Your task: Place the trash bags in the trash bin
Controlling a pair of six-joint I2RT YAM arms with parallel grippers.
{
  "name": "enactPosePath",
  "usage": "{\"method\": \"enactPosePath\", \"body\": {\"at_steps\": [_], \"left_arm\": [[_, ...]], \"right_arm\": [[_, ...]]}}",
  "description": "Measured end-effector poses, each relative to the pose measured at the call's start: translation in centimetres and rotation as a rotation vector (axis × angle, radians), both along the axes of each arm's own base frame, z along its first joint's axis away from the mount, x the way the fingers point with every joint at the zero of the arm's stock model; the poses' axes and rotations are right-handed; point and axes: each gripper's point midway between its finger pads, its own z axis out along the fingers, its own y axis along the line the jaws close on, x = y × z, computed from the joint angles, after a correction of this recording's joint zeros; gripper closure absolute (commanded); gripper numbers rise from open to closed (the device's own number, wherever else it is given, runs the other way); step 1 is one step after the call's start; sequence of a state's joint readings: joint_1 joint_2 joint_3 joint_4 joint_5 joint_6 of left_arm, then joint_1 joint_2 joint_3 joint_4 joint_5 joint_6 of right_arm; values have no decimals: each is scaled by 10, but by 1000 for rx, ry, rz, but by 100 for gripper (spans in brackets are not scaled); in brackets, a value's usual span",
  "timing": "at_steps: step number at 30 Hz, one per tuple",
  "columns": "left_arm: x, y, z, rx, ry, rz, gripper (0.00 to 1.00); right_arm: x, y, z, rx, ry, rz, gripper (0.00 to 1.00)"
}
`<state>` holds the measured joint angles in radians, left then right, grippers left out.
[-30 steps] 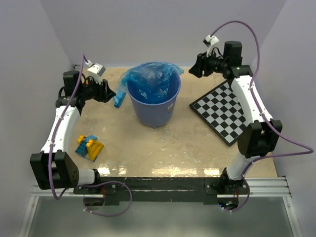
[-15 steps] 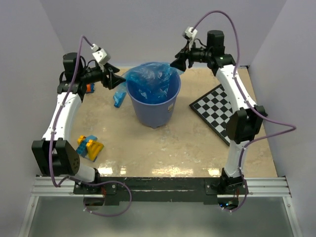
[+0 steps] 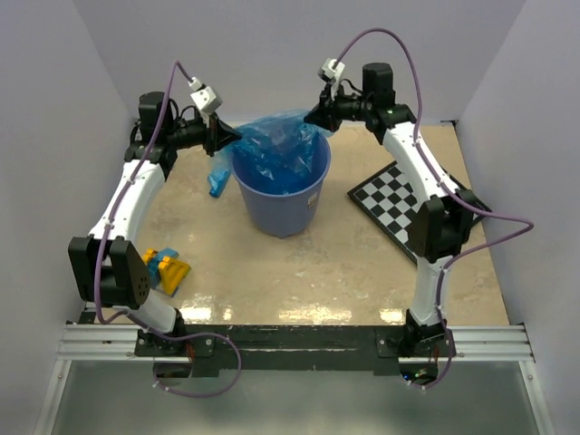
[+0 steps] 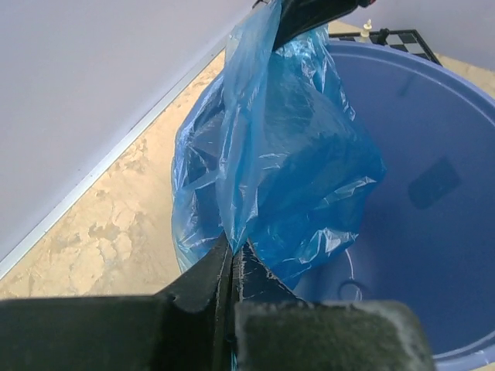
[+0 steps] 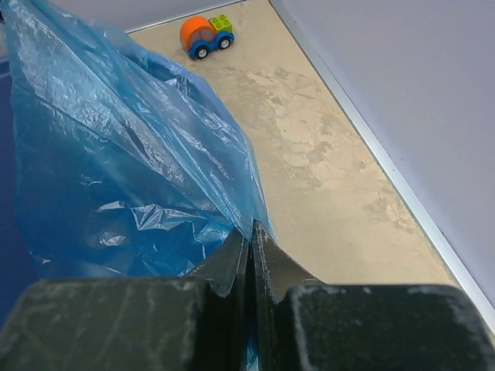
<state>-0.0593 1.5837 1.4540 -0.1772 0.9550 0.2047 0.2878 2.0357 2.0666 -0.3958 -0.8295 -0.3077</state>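
Note:
The trash bin (image 3: 283, 201) is a round blue bucket standing at mid-table. A crinkly blue trash bag (image 3: 272, 145) lies in its mouth, its film pulled up over the rim. My left gripper (image 3: 232, 138) is at the rim's left side, shut on the trash bag's (image 4: 271, 154) edge, as the left gripper (image 4: 232, 251) shows in its wrist view. My right gripper (image 3: 314, 118) is at the far right rim, shut on the opposite edge. In the right wrist view the right gripper (image 5: 251, 230) pinches the film (image 5: 116, 154). More blue film (image 3: 217, 178) hangs outside the bin's left.
A black-and-white chessboard (image 3: 408, 207) lies right of the bin. Yellow and blue toy blocks (image 3: 165, 269) sit near the left arm's base. An orange and blue toy car (image 5: 205, 35) stands by the back wall. Walls close in at back and sides.
Both arms swung inward to the bin's rim. Both grippers, open half a second ago, have shut on the bag's edges, and the film is now stretched between them.

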Motion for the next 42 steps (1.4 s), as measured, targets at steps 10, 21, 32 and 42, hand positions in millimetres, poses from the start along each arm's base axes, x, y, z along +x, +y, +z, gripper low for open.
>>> {"method": "enactPosePath", "body": {"at_steps": [10, 21, 32, 42], "left_arm": [[-39, -7, 39, 48, -170, -36, 100], [-45, -13, 29, 90, -196, -45, 100], [-50, -9, 24, 142, -246, -24, 100], [-108, 3, 25, 268, -401, -66, 100]], "right_arm": [[-48, -15, 30, -8, -123, -12, 79], [-58, -4, 37, -7, -191, 17, 51], [-56, 1, 29, -21, -220, 19, 100], [-144, -31, 46, -132, -380, 71, 100]]}}
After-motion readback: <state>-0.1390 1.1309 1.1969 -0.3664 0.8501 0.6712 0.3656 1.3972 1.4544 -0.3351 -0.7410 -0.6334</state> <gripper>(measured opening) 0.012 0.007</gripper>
